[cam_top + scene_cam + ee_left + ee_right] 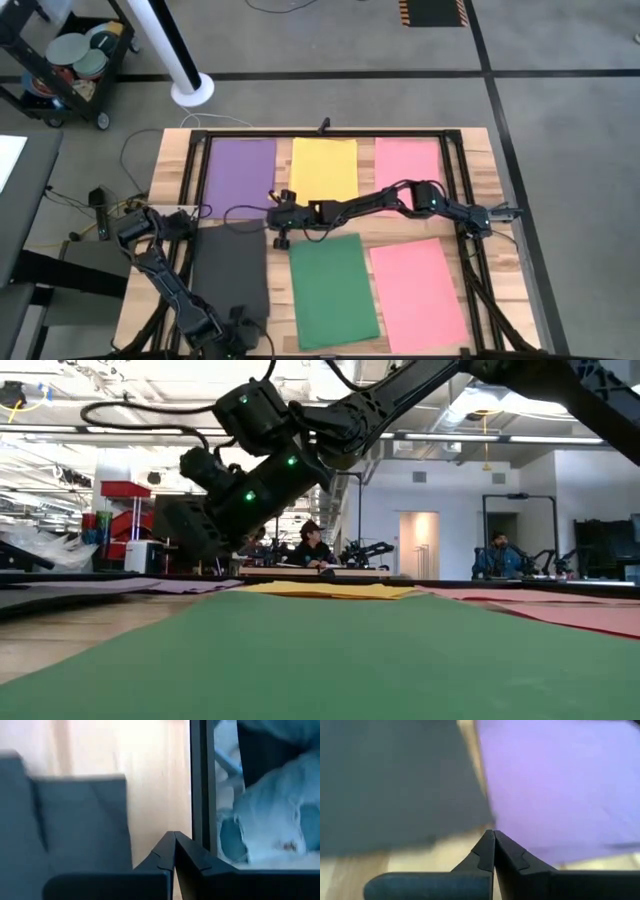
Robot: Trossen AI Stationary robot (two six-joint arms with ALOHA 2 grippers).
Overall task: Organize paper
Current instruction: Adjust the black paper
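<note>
Evidently sorting by colour: purple sheet (239,172), yellow sheet (323,168) and pink sheet (407,164) lie apart along the worktop's (166,180) far side. The right claw (273,199), pinched empty, hovers between purple and black sheet (230,270), perhaps to nudge; the left claw (174,865), shut, moves near the front edge.

Purple paper (239,172) at 11 o'clock, yellow (324,167) at 12, 2 pink (408,164), green (332,290), black (231,270) at 7.

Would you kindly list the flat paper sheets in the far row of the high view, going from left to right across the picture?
Purple rectangular paper sheet → yellow rectangular paper sheet → pink rectangular paper sheet, all lying flat and apart from one another.
</note>
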